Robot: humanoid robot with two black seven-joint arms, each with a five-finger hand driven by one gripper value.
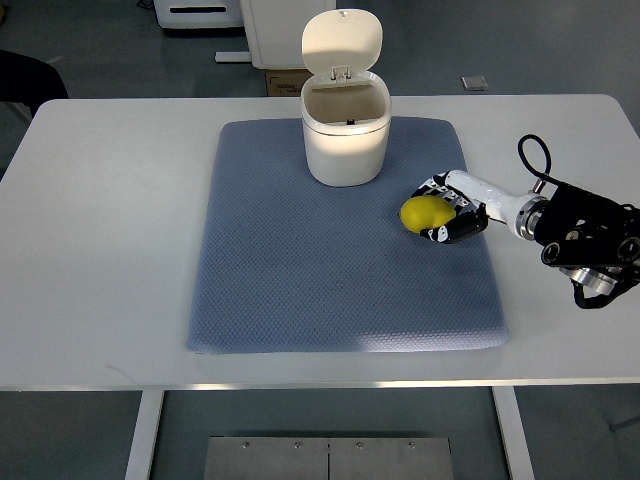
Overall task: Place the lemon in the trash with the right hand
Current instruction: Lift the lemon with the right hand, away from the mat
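Yellow lemon [424, 213] sits near the blue mat's [300, 280] right edge, held in the right hand's [452, 212] curled fingers. The open trash can [346, 135] stands near, toward the mat's back edge.

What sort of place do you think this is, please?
Probably a robotics lab or test room: a plain white table with a blue mat, a small bin, and grey floor with equipment behind.
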